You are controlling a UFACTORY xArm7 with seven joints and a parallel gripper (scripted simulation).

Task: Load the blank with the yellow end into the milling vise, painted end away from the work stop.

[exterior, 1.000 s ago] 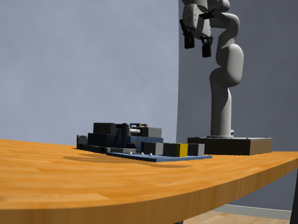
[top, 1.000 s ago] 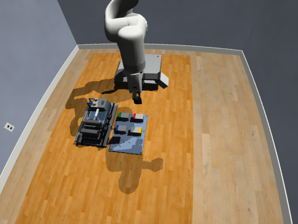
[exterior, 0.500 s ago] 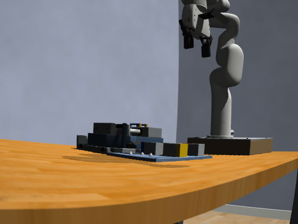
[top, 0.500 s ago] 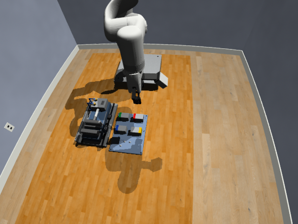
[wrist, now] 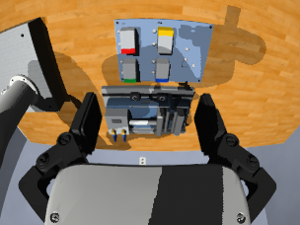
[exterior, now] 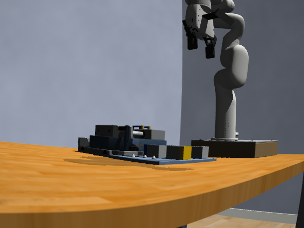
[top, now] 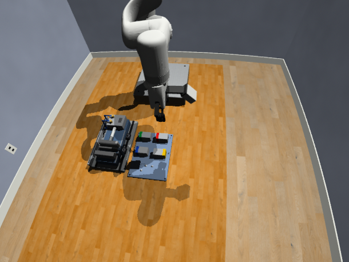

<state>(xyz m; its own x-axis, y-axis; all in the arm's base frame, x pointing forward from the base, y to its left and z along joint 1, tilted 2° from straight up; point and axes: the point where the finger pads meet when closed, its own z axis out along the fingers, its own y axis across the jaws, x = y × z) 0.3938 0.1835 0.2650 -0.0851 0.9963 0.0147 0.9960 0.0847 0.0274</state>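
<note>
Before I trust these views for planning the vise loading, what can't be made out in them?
- Low bars between the vise jaws: top view, hidden by the moving jaw and shadow.
- Green end: exterior view, hidden behind nearer blanks.
- Upper arm: cut off by the top edge, top and exterior views.

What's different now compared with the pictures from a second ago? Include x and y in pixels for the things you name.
Nothing visibly moved from place to place. The gripper (top: 160,118) (exterior: 201,51) (wrist: 148,105) hangs open and has taken hold of nothing. The four blanks are where they were on the infeed plate (top: 149,175) (exterior: 159,163) (wrist: 197,73), and the vise (top: 115,143) (exterior: 103,142) (wrist: 118,118) looks unchanged.
</note>
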